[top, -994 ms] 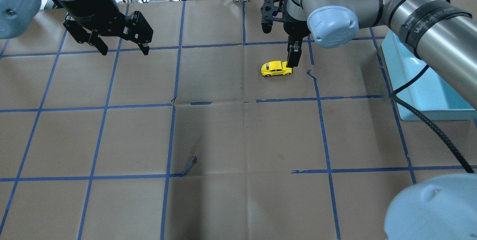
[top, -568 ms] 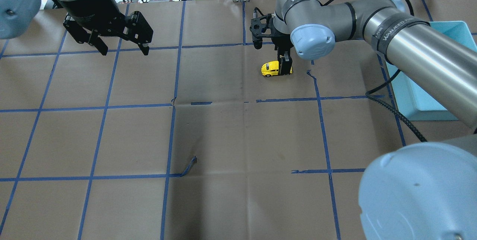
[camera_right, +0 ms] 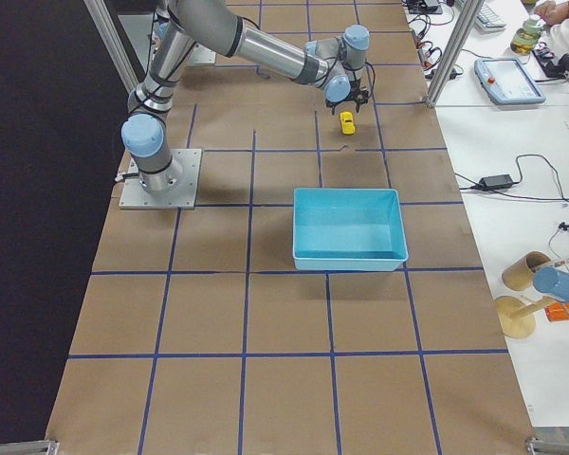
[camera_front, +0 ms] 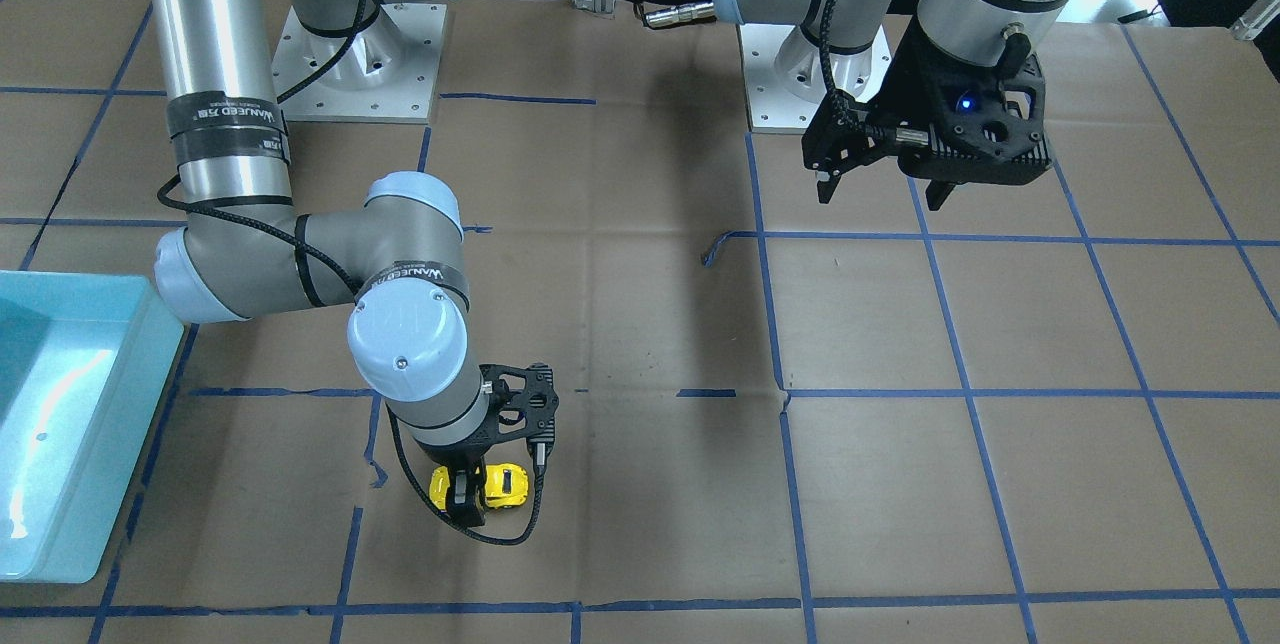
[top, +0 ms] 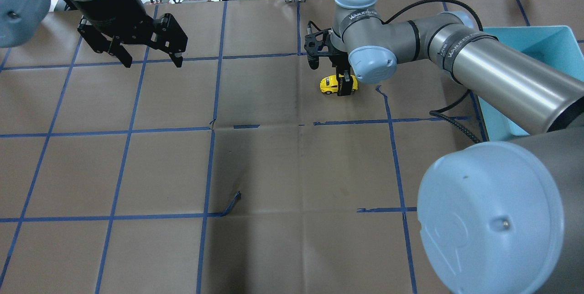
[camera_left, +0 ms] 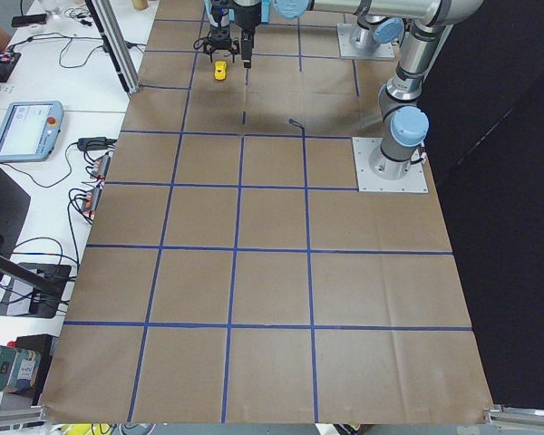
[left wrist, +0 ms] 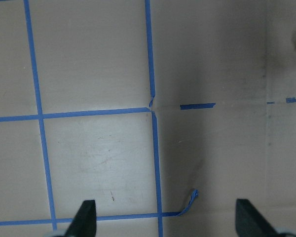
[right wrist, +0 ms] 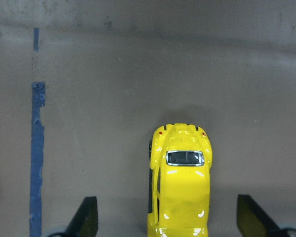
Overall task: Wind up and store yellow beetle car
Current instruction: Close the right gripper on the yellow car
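A: We log the brown paper-covered table [top: 292, 170], gridded in blue tape, first. Then the light-blue rectangular plastic bin [camera_right: 349, 223] on the robot's right side, well apart from the work.

B: Agreed. The black two-finger left gripper [top: 152, 59] hangs spread above the table's left side, carrying nothing.

A: The black two-finger right gripper [right wrist: 168, 218] is low, fingers spread and straddling the small glossy yellow beetle car [right wrist: 181, 182]. Gaps show on both flanks, and we see no contact.

B: The car sits on its wheels on the table, between those fingers and slightly nearer one of them. We judge the step in hand to be lowering the open gripper for the grasp.

A: We'd centre first, then pinch low on the doors. The rounded glossy shell looks likely to squirt out. For winding, we'd press the wheels to the paper while dragging.
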Action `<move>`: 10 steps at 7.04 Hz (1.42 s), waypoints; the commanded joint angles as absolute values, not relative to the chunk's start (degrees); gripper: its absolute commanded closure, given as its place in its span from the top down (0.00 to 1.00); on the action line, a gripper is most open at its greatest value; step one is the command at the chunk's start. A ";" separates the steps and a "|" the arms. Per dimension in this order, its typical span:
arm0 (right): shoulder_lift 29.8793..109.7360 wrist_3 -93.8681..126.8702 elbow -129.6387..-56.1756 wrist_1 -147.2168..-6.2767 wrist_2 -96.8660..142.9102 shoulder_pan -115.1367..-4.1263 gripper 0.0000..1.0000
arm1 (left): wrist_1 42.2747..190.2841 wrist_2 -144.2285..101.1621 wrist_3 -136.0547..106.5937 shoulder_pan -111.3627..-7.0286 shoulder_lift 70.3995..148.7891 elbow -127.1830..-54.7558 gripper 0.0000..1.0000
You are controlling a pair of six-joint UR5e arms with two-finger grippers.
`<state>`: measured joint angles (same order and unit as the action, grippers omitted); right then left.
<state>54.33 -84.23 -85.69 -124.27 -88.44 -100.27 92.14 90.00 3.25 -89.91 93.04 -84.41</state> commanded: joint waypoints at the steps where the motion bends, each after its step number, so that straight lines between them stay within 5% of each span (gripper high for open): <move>1: 52.39 -84.03 -84.91 -125.95 -88.59 -100.19 1.00 | 92.20 90.09 3.34 -89.91 92.99 -84.38 0.99; 3: 51.25 -83.24 -84.03 -125.95 -88.51 -100.20 0.99 | 92.20 90.09 3.34 -89.83 92.99 -84.38 0.99; 4: 50.89 -82.36 -83.94 -125.95 -88.85 -100.28 0.87 | 92.20 90.09 3.34 -89.91 92.90 -84.38 0.99; 6: 50.98 -79.55 -84.11 -125.42 -93.75 -100.72 0.42 | 92.20 89.91 3.34 -89.91 92.81 -84.29 0.99; 7: 51.59 -79.54 -83.85 -125.25 -93.78 -100.81 0.32 | 92.20 89.91 3.34 -89.91 92.81 -84.29 0.99; 10: 56.31 -79.89 -77.11 -114.67 -93.08 -99.24 0.25 | 92.20 90.00 3.34 -89.91 92.81 -84.38 0.99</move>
